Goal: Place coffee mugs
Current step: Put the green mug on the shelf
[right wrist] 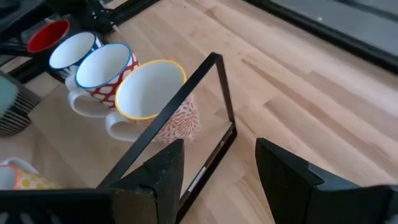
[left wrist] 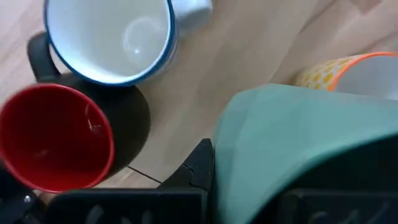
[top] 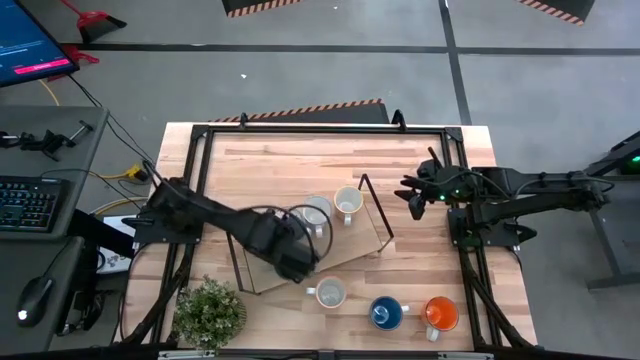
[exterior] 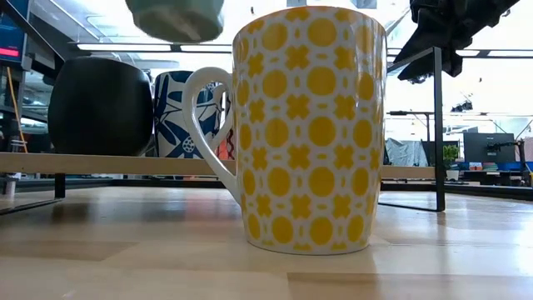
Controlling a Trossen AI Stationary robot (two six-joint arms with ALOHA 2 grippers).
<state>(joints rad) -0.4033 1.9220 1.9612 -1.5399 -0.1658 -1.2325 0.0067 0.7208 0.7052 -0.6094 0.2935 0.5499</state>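
Note:
My left gripper is over the near left part of the wooden rack board, shut on the teal-green mug. The low view shows that mug's underside lifted above the board. On the board stand a dark mug with a red inside, a white blue-rimmed mug, a red-patterned mug and a yellow-rimmed mug. A yellow-dotted mug, a blue mug and an orange mug stand on the table. My right gripper waits open to the right of the rack. My left gripper holds the teal-green mug with one dark finger against its outer wall. The mug itself hides the other finger. The mug is lifted clear, above the board and close to the dark mug.
The rack's thin black frame rises at the board's right end. A potted green plant stands at the near left corner. Black rails edge the table. Bare wood lies toward the far side.

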